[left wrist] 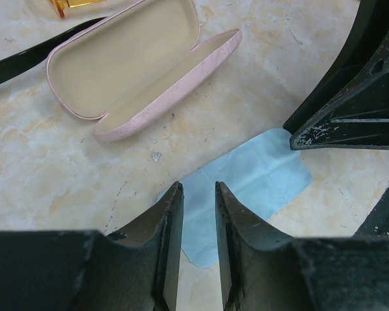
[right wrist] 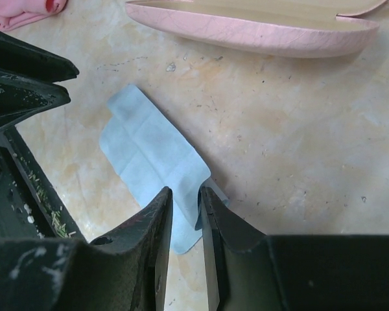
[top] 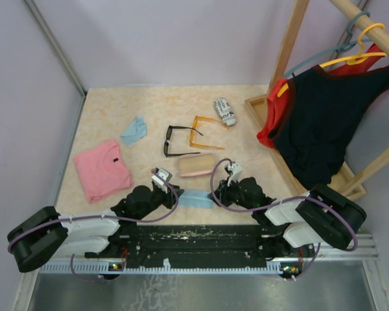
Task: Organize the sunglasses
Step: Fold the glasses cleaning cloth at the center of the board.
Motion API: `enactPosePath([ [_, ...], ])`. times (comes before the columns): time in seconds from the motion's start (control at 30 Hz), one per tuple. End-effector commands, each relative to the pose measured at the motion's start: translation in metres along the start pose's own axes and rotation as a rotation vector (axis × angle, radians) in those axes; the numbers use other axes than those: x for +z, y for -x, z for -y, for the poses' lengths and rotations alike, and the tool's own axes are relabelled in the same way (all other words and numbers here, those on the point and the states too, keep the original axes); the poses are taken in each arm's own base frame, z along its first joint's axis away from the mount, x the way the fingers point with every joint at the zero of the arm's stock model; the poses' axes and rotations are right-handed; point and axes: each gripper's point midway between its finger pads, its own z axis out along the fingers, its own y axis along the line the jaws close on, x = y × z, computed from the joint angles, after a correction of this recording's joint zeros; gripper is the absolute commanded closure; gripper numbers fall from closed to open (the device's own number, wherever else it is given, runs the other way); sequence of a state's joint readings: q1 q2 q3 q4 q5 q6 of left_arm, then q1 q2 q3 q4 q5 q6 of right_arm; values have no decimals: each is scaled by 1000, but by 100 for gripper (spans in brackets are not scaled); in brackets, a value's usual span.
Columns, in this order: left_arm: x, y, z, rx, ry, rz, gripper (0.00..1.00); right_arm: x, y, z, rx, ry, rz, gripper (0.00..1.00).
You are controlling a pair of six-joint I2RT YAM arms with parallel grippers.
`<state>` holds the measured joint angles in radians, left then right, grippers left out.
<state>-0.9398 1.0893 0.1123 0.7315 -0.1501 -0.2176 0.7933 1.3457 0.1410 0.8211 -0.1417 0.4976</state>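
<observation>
The black-framed sunglasses (top: 177, 140) lie unfolded on the table, with the orange-framed sunglasses (top: 206, 131) just to their right. In the left wrist view only a black arm tip (left wrist: 26, 55) and an orange tip (left wrist: 74, 5) show at the top left. My left gripper (top: 161, 178) (left wrist: 198, 188) hangs low over a light blue cloth (left wrist: 259, 181), its jaws a narrow gap apart and empty. My right gripper (top: 233, 170) (right wrist: 185, 191) is over the same cloth (right wrist: 152, 152), its jaws also a narrow gap apart, with a curled cloth edge beside one finger.
An open pink case (top: 196, 164) (left wrist: 126, 61) (right wrist: 259, 29) lies between the grippers and the sunglasses. A black-and-white printed case (top: 225, 111) lies farther back. A second blue cloth (top: 133, 129) and a folded pink shirt (top: 102, 170) lie at the left. A wooden rack with hanging clothes (top: 311, 123) stands at the right.
</observation>
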Motion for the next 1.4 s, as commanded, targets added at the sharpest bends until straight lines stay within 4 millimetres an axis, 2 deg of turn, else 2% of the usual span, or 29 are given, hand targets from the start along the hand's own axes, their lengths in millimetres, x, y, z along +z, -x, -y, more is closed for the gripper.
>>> enactPosePath([
  [0.0, -3, -1, -3, -12, 12, 4, 67, 9, 23, -6, -21, 15, 63, 76],
  [0.13, -3, 0, -4, -12, 16, 5, 68, 10, 24, -5, -22, 10, 64, 81],
  [0.37, -5, 3, -6, -13, 27, 14, 69, 12, 24, -4, -53, 7, 49, 100],
  [0.67, -7, 5, -7, -11, 37, 21, 70, 6, 18, -9, -105, 43, 18, 100],
  [1.0, -6, 5, -7, -12, 36, 14, 71, -4, 8, -26, -149, 148, -15, 100],
  [1.37, -3, 4, -7, -16, 43, 0, 71, -8, -12, -32, -138, 195, -107, 100],
])
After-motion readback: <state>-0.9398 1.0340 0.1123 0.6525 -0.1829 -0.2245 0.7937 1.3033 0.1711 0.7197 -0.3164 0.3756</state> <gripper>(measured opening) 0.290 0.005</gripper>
